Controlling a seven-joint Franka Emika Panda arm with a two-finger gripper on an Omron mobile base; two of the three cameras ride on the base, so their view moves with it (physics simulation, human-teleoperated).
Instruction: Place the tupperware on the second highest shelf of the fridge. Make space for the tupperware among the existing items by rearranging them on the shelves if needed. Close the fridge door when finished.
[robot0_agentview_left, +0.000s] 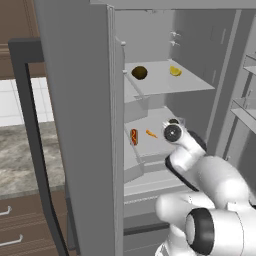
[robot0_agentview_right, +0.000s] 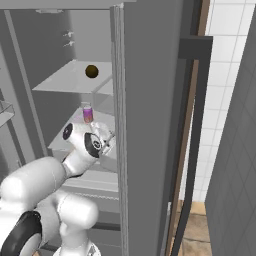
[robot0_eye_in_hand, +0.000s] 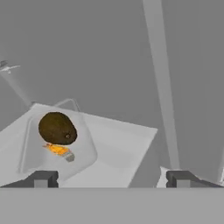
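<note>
End effector: the end effector (robot0_eye_in_hand: 111, 179) has its fingers spread wide and holds nothing; it is inside the fridge (robot0_agentview_left: 75, 125), just short of the tupperware.
Tupperware: the tupperware (robot0_eye_in_hand: 85, 144) sits flat on a pale shelf (robot0_eye_in_hand: 127, 144), apart from the fingers, with a brown lump and an orange scrap inside.
Shelf: by the left base view this looks like the second highest shelf (robot0_agentview_left: 150, 145), shared with the sausage in bun (robot0_agentview_left: 134, 136) and the carrot (robot0_agentview_left: 150, 133).
Done: the placing seems complete.
Left: draw the arm out and close the door, which stands open.
Left base view: shows the dark round lump (robot0_agentview_left: 139, 72) and the yellow piece (robot0_agentview_left: 175, 71) on the shelf above.
Right base view: adds a small clear cup (robot0_agentview_right: 87, 114) with purple contents.
Hand view: alone shows the finger gap.
</note>
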